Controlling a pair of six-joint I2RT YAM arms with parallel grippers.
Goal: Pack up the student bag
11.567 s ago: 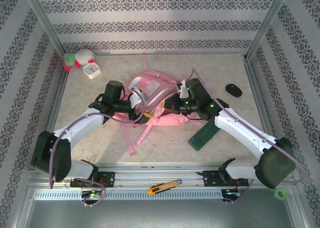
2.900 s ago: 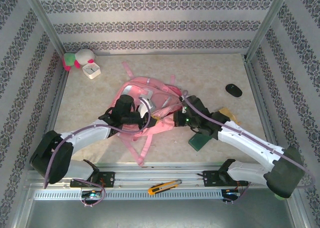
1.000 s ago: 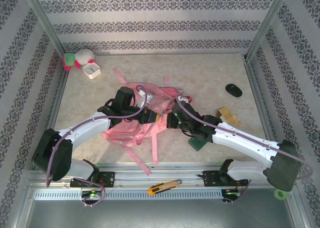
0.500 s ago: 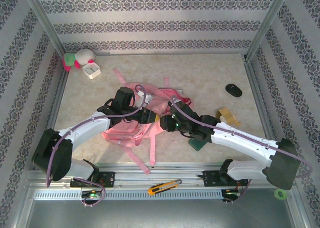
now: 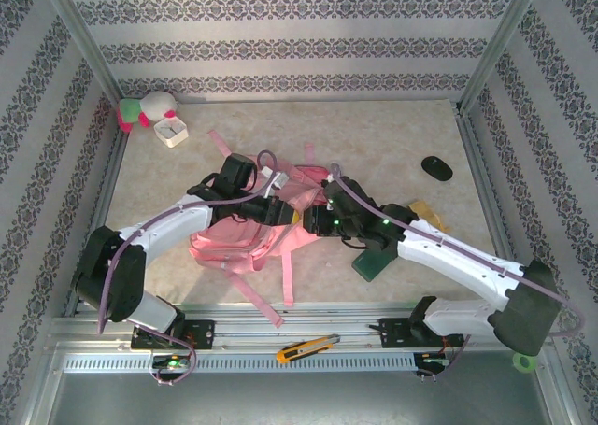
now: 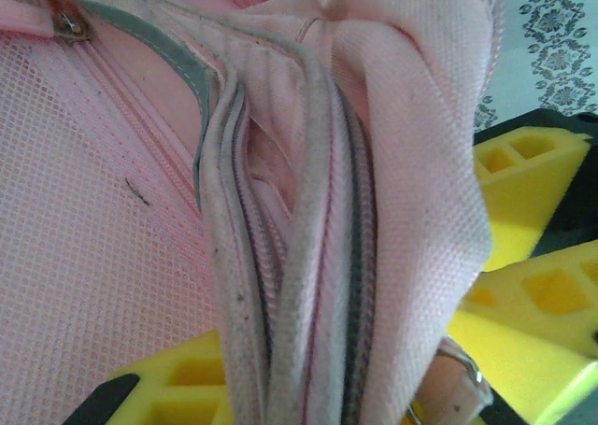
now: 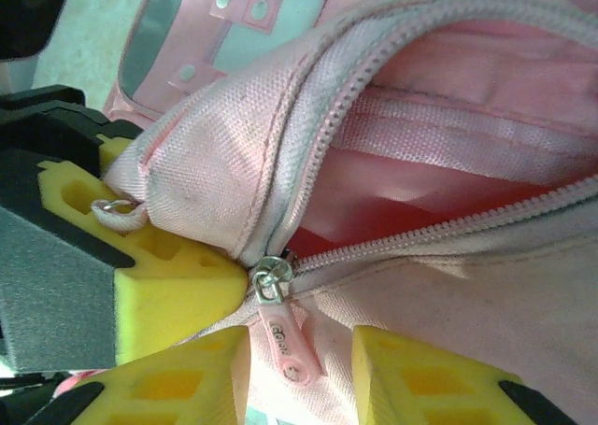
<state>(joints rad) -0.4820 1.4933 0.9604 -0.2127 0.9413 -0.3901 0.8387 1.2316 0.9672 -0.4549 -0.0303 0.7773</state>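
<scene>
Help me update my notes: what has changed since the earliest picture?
The bag was dragged nearer and to the left, its straps swinging round. The left gripper grips its fabric; the right gripper stands open around the zip pull. The plush toy, white box, black mouse and cutter stayed put.

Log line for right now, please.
large soft pink fabric backpack: partly unzipped | left jaws: shut on its edge | right jaws: open, pink zip pull between them

Lab robot cell: aluminium frame posts (image 5: 70, 33) and wallpapered panels (image 5: 299, 47) enclose the table (image 5: 374, 131) beyond both arms' fingers (image 7: 420, 374); mounting rail (image 5: 299, 315) behind them.
</scene>
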